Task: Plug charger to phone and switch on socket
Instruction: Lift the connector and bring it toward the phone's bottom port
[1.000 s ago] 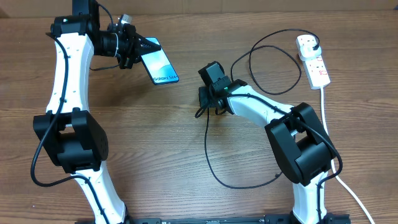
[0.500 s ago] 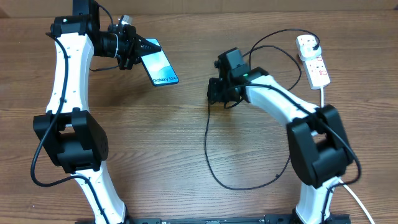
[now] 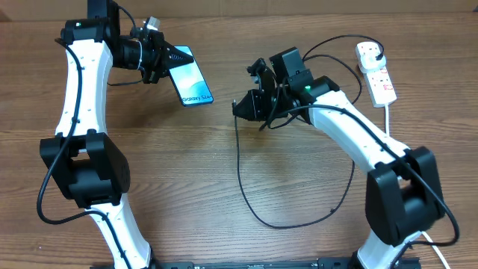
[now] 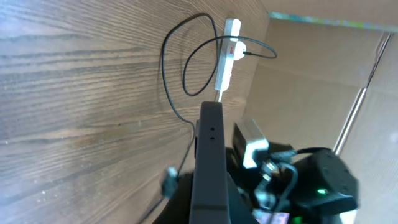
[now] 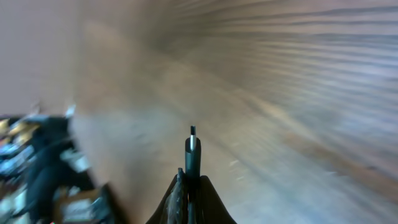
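Note:
My left gripper [image 3: 166, 60] is shut on the phone [image 3: 190, 77] and holds it off the table at the upper left, light-blue screen up, its "Galaxy" end pointing lower right. In the left wrist view the phone shows edge-on as a dark bar [image 4: 208, 162]. My right gripper [image 3: 245, 107] is shut on the charger's connector tip [image 5: 192, 149], raised above the table right of the phone. The black cable [image 3: 246, 190] hangs from it in a long loop back to the white plug adapter [image 3: 367, 53] in the socket [image 3: 381, 81] at the upper right.
The socket's thick white cord [image 3: 411, 220] runs down the right side toward the front edge. The cable loops lie on the wooden table [image 3: 187, 187] between the arms. The socket also shows in the left wrist view [image 4: 229, 50].
My right gripper has lifted and swung right then back left toward the phone, carrying the connector tip and dragging the cable. The left gripper and phone have stayed still.

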Robot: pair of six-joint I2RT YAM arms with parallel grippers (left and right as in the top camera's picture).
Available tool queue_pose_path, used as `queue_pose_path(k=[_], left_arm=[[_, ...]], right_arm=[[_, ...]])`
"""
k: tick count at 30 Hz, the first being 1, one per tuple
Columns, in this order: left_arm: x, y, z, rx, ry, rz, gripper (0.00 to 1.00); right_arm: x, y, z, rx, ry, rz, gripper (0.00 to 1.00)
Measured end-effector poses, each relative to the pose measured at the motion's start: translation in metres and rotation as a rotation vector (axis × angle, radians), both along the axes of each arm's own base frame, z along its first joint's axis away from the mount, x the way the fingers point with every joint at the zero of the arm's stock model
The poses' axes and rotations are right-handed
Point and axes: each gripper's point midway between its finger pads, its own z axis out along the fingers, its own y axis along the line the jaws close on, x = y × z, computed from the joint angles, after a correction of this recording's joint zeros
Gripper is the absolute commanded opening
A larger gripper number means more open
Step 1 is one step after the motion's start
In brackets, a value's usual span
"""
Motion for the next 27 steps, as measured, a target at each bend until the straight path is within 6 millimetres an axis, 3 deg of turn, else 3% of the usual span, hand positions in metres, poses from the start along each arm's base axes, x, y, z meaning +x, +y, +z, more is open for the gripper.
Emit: queue_pose_path(k=[4, 11, 20, 27], left_arm=[[0.0, 0.0, 0.0, 0.014, -0.06, -0.037, 0.04], [0.003, 0.0, 0.001, 0.038, -0.182, -0.1, 0.04], [0.008, -0.008, 0.019, -0.043, -0.307, -0.145, 0.04], [0.005, -0.014, 0.031, -0.123, -0.304, -0.15, 0.04]], right_arm=[[-0.023, 0.008, 0.019, 0.096, 0.05, 0.087, 0.04], [-0.055, 0.012, 0.032, 0.2, 0.159, 0.2, 0.04], [-0.067, 0.023, 0.062, 0.376, 0.149, 0.31, 0.04], [-0.062, 0.032, 0.08, 0.454, 0.118, 0.338, 0.04]])
